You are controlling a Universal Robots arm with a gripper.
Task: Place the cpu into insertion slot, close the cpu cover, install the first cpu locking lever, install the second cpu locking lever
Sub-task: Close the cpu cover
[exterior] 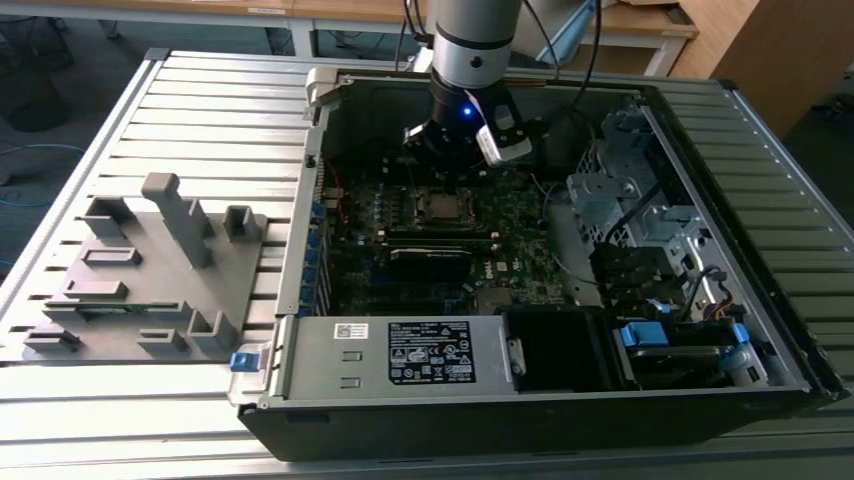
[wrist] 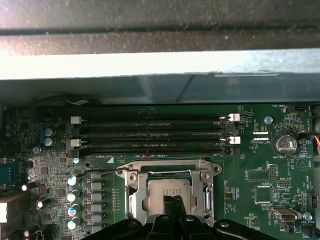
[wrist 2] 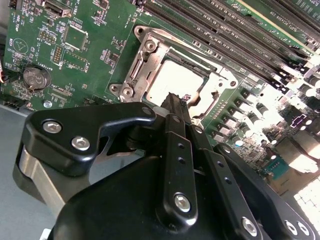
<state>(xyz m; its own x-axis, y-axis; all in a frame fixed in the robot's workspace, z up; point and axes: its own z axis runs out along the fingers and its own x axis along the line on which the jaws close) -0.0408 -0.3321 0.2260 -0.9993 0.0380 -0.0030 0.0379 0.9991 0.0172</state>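
Observation:
The cpu (wrist: 169, 191) lies flat in the insertion slot (wrist: 131, 210) on the green motherboard, its pale metal top showing through the cut-out. The cpu cover (wrist: 207, 192) lies down over it as a silver frame. A thin wire locking lever (wrist: 95, 171) runs along one side of the socket; I cannot tell whether it is latched. My gripper (wrist: 173, 206) hangs just above the socket's edge, its black fingers (wrist 2: 176, 130) shut together on nothing. In the exterior view the gripper (exterior: 447, 168) is inside the open case, just beyond the socket (exterior: 438, 207). The cpu (wrist 2: 172, 82) glares bright in the second wrist view.
Long black memory slots (wrist: 150, 135) run beside the socket, with a row of capacitors (wrist: 74, 200) and a coin battery (wrist: 286, 145) nearby. The case wall (wrist: 160, 65) stands close behind. A power supply (exterior: 400, 352) and drive cages (exterior: 627, 200) fill the case. A grey fixture (exterior: 147, 270) lies at the exterior view's left.

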